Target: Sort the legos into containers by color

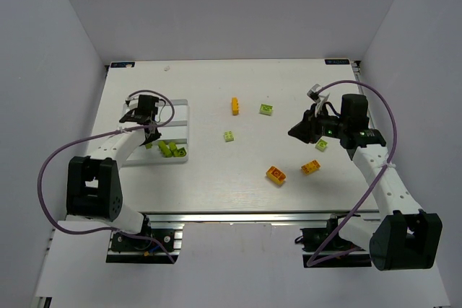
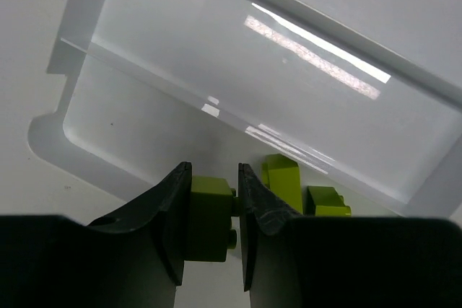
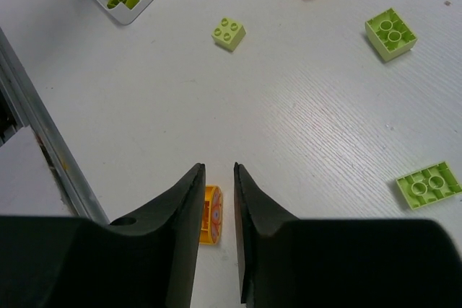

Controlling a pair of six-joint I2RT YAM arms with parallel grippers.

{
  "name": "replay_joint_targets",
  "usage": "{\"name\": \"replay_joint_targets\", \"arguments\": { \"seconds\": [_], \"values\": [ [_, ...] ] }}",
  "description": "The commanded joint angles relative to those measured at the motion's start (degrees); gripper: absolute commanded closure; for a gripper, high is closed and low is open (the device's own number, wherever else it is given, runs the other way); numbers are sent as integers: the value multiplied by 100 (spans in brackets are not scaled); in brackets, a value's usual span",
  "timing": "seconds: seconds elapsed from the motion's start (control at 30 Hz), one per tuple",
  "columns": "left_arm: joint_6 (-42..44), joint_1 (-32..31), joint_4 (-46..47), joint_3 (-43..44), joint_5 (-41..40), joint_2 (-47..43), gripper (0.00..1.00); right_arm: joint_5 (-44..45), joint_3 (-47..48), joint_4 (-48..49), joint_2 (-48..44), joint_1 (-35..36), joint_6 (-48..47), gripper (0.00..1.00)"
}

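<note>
While left fingers (image 2: 167, 223) pinch brick (image 2: 209, 218), tray (image 2: 238, 91) — beneath.

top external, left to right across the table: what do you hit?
white tray → pale green lego → far lime lego → rightmost orange lego

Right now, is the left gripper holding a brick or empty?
Holding. In the left wrist view, the left gripper is shut on a lime green brick, over the tray.
</note>
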Motion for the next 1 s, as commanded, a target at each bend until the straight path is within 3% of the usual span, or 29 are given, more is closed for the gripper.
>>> {"name": "replay_joint_targets", "arguments": {
  "seconds": [0.0,0.07,0.1,0.17,0.2,0.33,0.43,0.63,0.7,0.73,0.77,0.8,0.83,0.9,0.97],
  "values": [
    [22,52,-53,156,-190,138,98,6,-20,200,35,24,-45,71],
    [66,52,-123,173,-181,244,93,-3,-3,174,61,24,-54,65],
    [74,52,-158,182,-138,348,82,6,-12,173,79,24,-71,62],
    [92,52,-211,208,-94,420,72,6,6,147,97,32,-98,57],
    [101,52,-203,209,-85,446,61,-3,6,138,105,24,-115,55],
    [92,105,-176,217,-59,376,34,6,24,112,114,32,-177,48],
    [83,105,-124,217,64,192,24,15,32,68,167,24,-247,45],
    [197,105,191,103,626,-570,25,374,138,-46,299,111,-475,47],
    [442,52,455,-116,1310,-940,43,839,181,-38,360,120,-563,50],
    [539,52,796,-221,1609,-1386,55,1154,217,-37,404,146,-685,57],
    [645,52,999,-457,2203,-1617,78,1314,243,-37,448,164,-747,64],
    [794,-26,1176,-573,2479,-1819,84,1489,278,-46,544,173,-818,72],
    [873,-27,1508,-678,2882,-2013,86,1622,365,-107,606,182,-888,82],
    [1032,-27,1748,-898,3631,-2453,80,2122,463,-230,790,173,-1099,88],
    [1085,-80,1933,-969,3878,-2629,59,2569,498,-301,922,138,-1240,69]
  ]
}}
